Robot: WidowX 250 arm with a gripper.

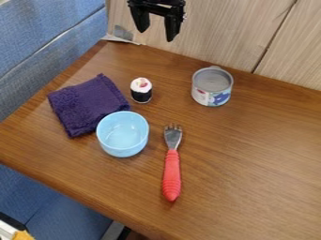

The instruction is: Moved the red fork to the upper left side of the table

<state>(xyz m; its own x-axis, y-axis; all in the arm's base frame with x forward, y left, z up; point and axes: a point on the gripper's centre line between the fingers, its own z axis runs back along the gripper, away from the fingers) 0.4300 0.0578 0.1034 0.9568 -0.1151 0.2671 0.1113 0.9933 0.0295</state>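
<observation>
Spread open, the hand [156, 35] hangs at the view's top, seemingly past the far edge of the worktop [251, 173]. The red fork [171, 174] lies right of the blue bowl [123, 134], its long axis nearly up and down the view, tines toward the top, handle toward the bottom.

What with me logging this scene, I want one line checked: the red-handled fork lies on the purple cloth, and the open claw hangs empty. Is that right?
Not quite: the red-handled fork isn't on the purple cloth. The camera view shows it directly on the wooden table, across the light blue bowl from the cloth. The open claw does hang empty.
</observation>
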